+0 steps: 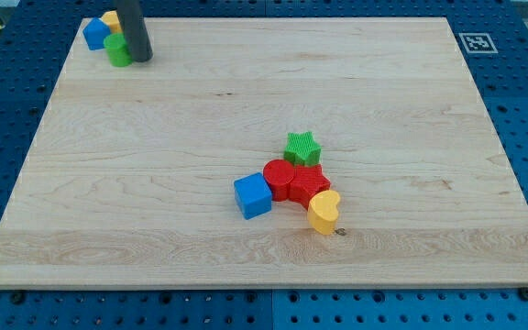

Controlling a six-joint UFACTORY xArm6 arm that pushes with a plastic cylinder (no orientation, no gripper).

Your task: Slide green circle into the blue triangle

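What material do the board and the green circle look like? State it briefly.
The board looks like pale wood, matte, with visible grain lines. The green circle looks like moulded plastic: uniform saturated colour, smooth, though that is a guess. My tip sits right beside it.

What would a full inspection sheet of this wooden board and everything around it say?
Surface: pale wooden board, flat.
Job's things: green circle block against the blue triangle block, top left corner.
Clutter: yellow block beside them, shape unclear; a central cluster of green star, two red blocks, blue cube, yellow heart.
Grippers: none; my tip sits right of the green circle.
Cables: nothing seen.
Surroundings: blue pegboard, a square printed marker.
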